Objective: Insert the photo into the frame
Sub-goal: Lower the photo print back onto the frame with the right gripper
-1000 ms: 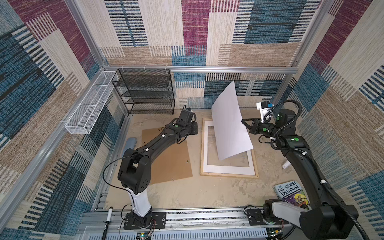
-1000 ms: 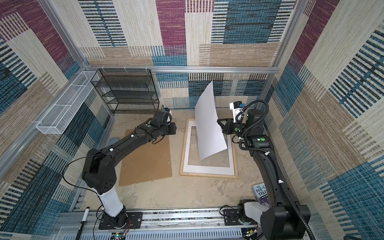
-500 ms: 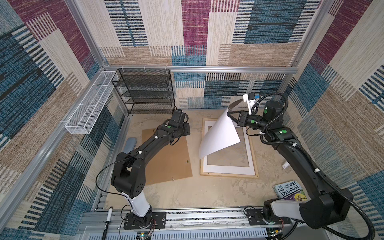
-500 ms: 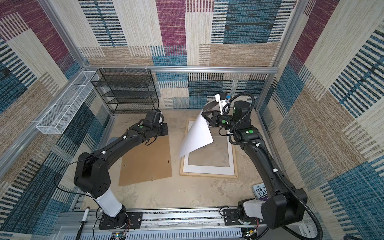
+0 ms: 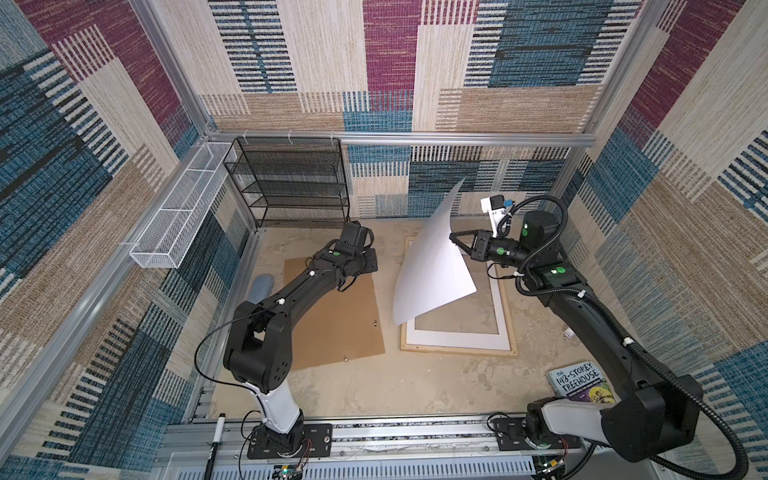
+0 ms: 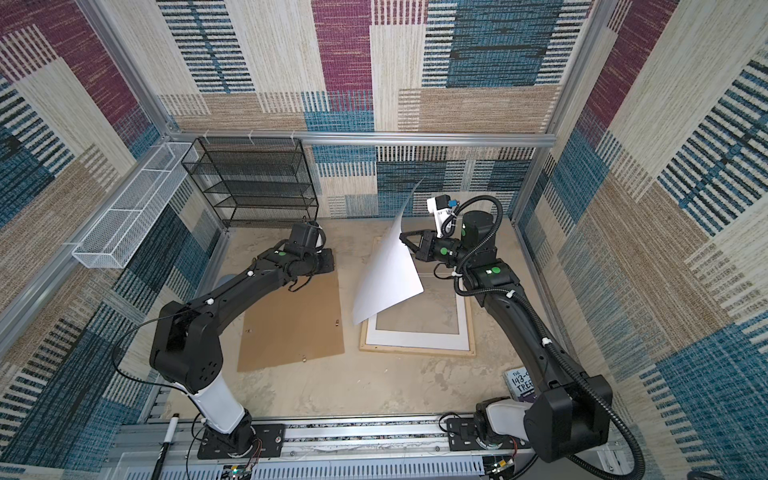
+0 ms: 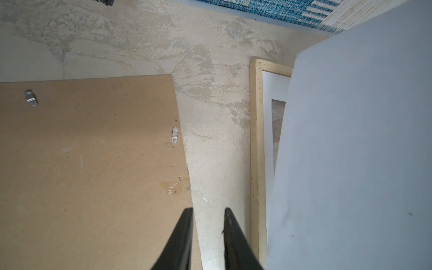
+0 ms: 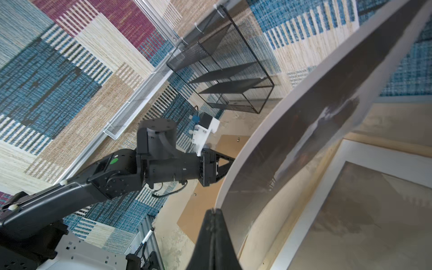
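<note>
— Compared with half a second ago, the photo (image 5: pixel 432 270) stands taller but still droops leftward.

— Who holds it?

— The right gripper (image 5: pixel 454 240), pinched tight on one white-bordered edge. The sheet curls, blank side up in both top views, and its lowest corner hangs above the left rail of the frame (image 5: pixel 457 350).

— And the left gripper (image 7: pixel 207 211)?

— It sits back over a corner of the backing board (image 5: pixel 332 316), jaws slightly apart, empty.

— Meaning?

— The photo isn't in yet. I'd say it still has to be lowered flat onto the mat board (image 5: pixel 457 336).
</note>
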`<state>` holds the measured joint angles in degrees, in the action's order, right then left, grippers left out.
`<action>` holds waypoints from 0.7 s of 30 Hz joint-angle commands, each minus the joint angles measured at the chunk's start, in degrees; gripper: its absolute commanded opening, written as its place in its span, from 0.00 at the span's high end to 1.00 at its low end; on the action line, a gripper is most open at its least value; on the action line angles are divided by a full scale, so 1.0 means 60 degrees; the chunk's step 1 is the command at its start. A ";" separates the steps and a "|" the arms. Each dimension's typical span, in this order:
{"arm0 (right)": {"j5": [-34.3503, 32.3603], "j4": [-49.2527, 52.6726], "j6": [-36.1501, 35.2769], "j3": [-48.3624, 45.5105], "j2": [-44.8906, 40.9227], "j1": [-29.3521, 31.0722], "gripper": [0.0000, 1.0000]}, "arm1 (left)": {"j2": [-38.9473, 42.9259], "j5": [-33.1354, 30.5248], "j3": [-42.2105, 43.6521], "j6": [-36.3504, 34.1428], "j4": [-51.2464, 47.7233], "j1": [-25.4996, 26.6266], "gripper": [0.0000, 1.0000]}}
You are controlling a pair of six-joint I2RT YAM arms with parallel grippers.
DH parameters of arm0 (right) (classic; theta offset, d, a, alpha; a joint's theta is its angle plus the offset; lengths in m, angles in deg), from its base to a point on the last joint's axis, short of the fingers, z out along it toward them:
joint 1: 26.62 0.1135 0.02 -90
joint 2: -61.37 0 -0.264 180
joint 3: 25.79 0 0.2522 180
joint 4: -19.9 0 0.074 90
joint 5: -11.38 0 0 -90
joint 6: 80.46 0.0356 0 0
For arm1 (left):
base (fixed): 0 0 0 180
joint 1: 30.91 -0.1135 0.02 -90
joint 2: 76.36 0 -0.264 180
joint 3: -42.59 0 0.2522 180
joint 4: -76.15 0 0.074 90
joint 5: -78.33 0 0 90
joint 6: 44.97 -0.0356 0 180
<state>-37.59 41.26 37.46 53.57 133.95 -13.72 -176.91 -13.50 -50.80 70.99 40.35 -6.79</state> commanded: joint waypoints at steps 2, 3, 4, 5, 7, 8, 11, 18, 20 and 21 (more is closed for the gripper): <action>-0.0716 -0.0156 -0.0082 -0.1142 -0.0512 -0.0297 1.00 | -0.0141 0.0322 0.0019 0.0186 0.0228 -0.0008 0.73; -0.0720 -0.0271 -0.0009 -0.1488 -0.0638 -0.0463 1.00 | -0.0173 0.0357 0.0016 0.0200 0.0227 -0.0006 0.73; -0.0616 -0.0385 0.0044 -0.1847 -0.0761 -0.0688 1.00 | -0.0202 0.0405 0.0001 0.0200 0.0228 -0.0006 0.73; -0.0522 -0.0431 0.0050 -0.2121 -0.0850 -0.0905 1.00 | -0.0244 0.0467 -0.0013 0.0214 0.0210 -0.0006 0.73; -0.0533 -0.0254 -0.0147 -0.2408 -0.0904 -0.1205 1.00 | -0.0291 0.0527 -0.0042 0.0205 0.0203 -0.0006 0.73; -0.0580 -0.0132 -0.0283 -0.2533 -0.0904 -0.1337 1.00 | -0.0321 0.0552 -0.0065 0.0215 0.0195 -0.0006 0.73; -0.0708 0.0239 -0.0552 -0.2892 -0.0948 -0.1657 1.00 | -0.0362 0.0597 -0.0116 0.0211 0.0136 -0.0006 0.73; -0.1884 0.1547 -0.0986 -0.3264 -0.1278 -0.1973 1.00 | -0.0422 0.0750 -0.0203 0.0243 0.0133 -0.0008 0.73; -0.2263 0.1876 -0.1063 -0.3286 -0.1397 -0.2003 1.00 | -0.0474 0.0784 -0.0246 0.0241 0.0146 -0.0006 0.73; -0.2407 0.2029 -0.1087 -0.3302 -0.1435 -0.2019 1.00 | -0.0508 0.0813 -0.0282 0.0248 0.0144 -0.0006 0.73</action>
<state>-47.82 50.24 32.35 33.99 126.04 -25.61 -179.60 -9.76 -51.79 72.04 40.76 -6.83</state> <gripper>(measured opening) 0.052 0.269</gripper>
